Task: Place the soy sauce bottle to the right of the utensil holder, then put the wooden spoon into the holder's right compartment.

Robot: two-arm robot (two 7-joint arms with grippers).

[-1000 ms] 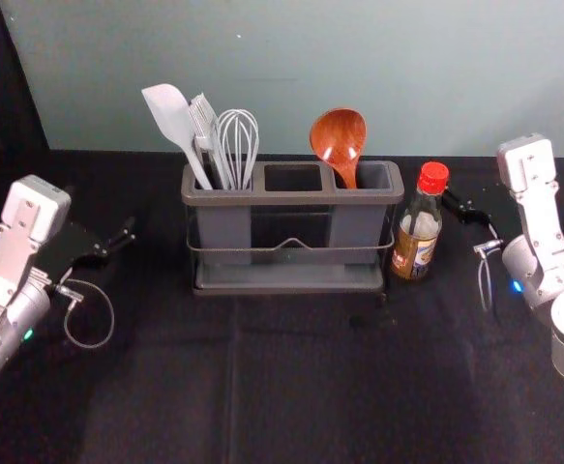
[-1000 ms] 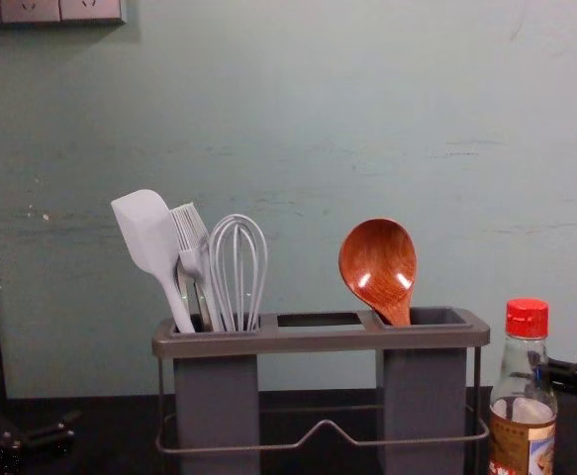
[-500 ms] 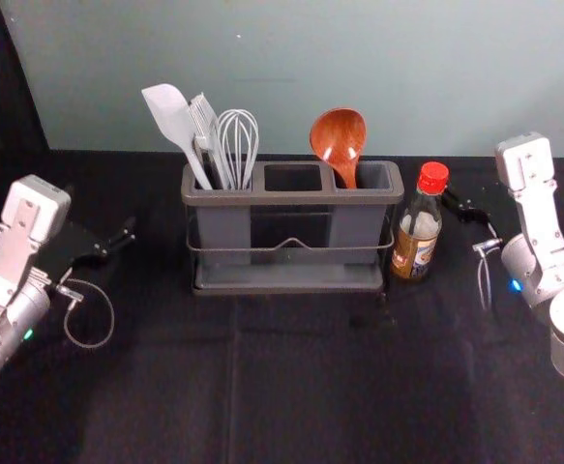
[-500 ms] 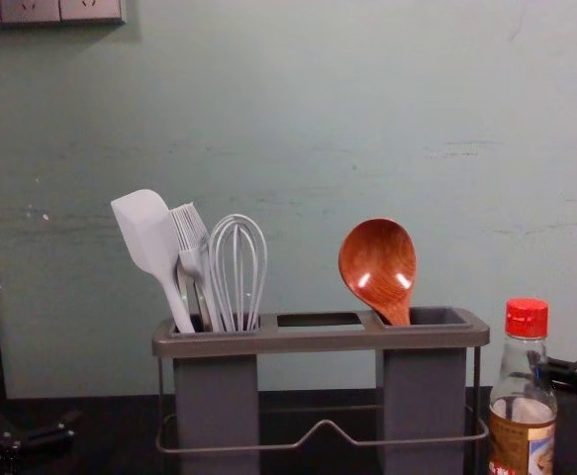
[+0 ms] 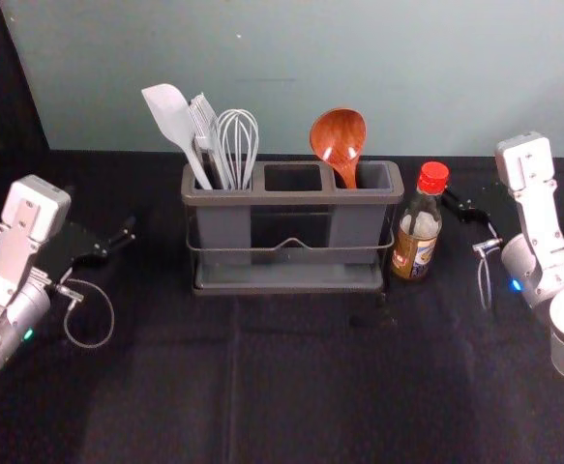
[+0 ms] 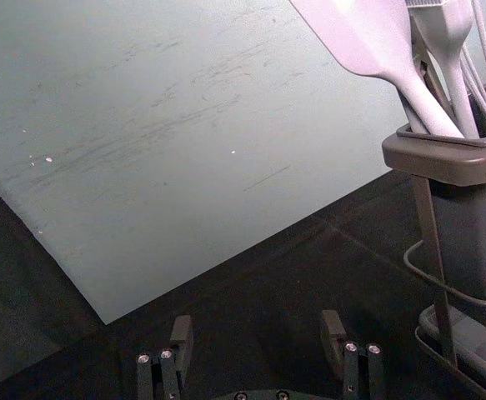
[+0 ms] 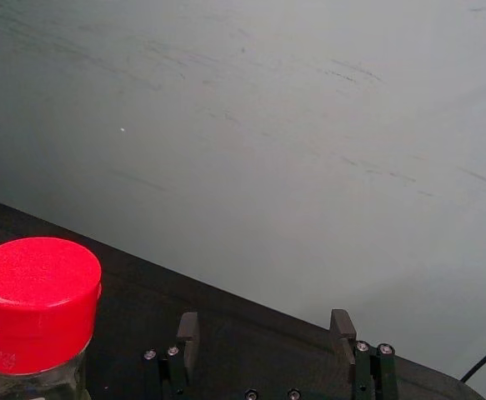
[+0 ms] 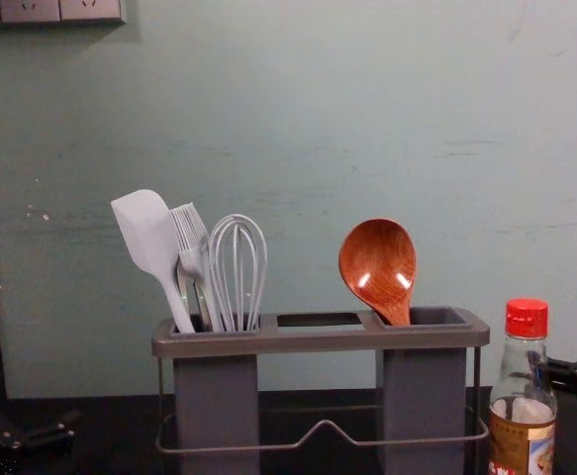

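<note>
The soy sauce bottle point(image 5: 422, 227), just right of the holder point(image 5: 291, 197), looks like slick, breakable glass I'd hold by its label point(image 5: 416, 257), my right gripper point(image 7: 265, 317) beside it and left gripper point(image 6: 257, 320) at left both wide.

Wall point(image 8: 298, 119) softly lit — glints (small, white) on the wooden spoon point(image 8: 379, 255).
</note>
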